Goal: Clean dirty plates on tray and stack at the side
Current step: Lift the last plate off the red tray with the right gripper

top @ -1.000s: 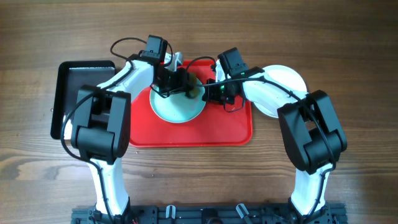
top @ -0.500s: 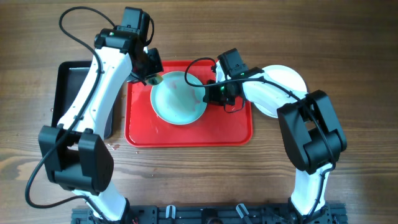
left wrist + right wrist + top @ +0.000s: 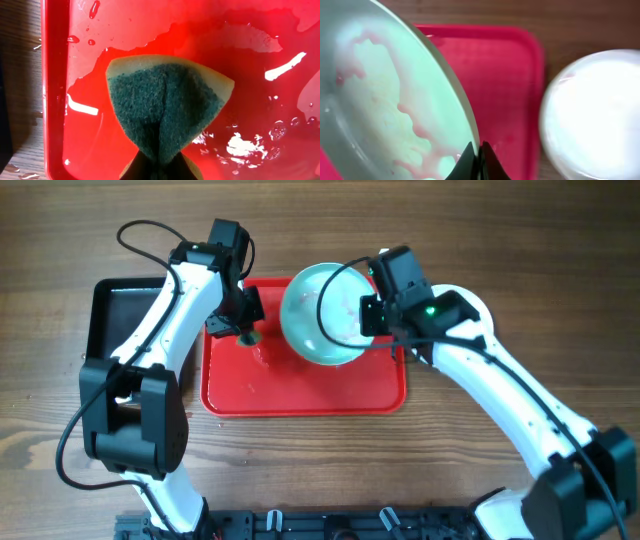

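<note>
From above, we see the tray (image 3: 300, 392), red with a raised rim and rounded corners, at the middle of the table (image 3: 520, 240). A black tray (image 3: 112, 310) sits just beside it at 9 o'clock. One plate (image 3: 318, 320), round, shallow and pale mint, is lifted and overhangs the tray's rim between 12 and 1 o'clock. The right gripper (image 3: 368, 315) grasps it at its 3 o'clock edge. The left gripper (image 3: 245, 330) hangs over the tray near 10 o'clock, apart from the plate.

At the left wrist, the jaws are drawn narrow on a sponge (image 3: 167, 107), its green scouring face toward us, yellow at the edge, creased at the pinch. The tray floor below is wet, with drops and shining pools. We cannot tell whether the sponge touches it.

At the right wrist, the jaws are pinched almost closed on the plate's rim at 6 o'clock. The plate fills the 9 o'clock side, with pink-red smears running in wavy streaks across its centre. A second plate (image 3: 592, 110), white and blurred, lies on the table at 3 o'clock, just beside the tray's rim.
</note>
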Motion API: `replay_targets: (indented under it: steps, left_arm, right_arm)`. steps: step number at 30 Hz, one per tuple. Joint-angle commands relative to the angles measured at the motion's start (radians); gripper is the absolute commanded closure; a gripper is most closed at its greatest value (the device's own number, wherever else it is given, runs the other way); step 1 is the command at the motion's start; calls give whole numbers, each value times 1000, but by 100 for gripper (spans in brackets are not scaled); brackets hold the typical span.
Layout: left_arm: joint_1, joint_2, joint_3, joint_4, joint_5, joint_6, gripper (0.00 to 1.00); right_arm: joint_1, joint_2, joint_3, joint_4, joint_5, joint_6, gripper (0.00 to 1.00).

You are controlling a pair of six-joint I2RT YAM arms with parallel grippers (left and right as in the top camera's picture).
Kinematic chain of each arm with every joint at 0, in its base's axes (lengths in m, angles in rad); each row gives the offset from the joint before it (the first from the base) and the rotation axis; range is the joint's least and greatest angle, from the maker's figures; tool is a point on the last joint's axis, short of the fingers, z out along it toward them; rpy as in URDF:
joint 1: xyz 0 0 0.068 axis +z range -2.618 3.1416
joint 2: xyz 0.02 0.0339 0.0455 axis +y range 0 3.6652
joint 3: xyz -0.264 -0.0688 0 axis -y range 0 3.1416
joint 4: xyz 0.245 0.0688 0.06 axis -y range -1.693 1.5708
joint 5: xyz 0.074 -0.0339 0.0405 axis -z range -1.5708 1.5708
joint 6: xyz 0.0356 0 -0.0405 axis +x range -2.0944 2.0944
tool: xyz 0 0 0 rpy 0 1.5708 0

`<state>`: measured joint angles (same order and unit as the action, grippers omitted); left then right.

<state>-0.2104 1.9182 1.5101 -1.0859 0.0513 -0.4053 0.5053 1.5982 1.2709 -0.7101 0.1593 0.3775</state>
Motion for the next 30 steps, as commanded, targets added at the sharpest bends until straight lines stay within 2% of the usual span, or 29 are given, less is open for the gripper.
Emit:
replay_targets:
  steps: [1, 7, 16, 21, 26, 30]
  left_arm:
    - [-1, 10, -8, 13, 19, 4, 96]
    - [-1, 10, -8, 17, 19, 5, 96]
    - [-1, 10, -8, 29, 19, 4, 96]
    - [-1, 10, -8, 28, 27, 5, 96]
    - [-1, 10, -8, 29, 30, 5, 96]
    - [-1, 10, -8, 29, 30, 5, 96]
  right_arm:
    - [74, -30, 13, -30, 376, -41, 96]
    - [229, -30, 13, -39, 757, -51, 96]
    - [457, -30, 13, 92, 1137, -324, 95]
    - [487, -29, 13, 256, 1266, -534, 96]
    - [487, -29, 13, 402, 1358, -678, 96]
    - [487, -30, 13, 455, 1361, -721, 95]
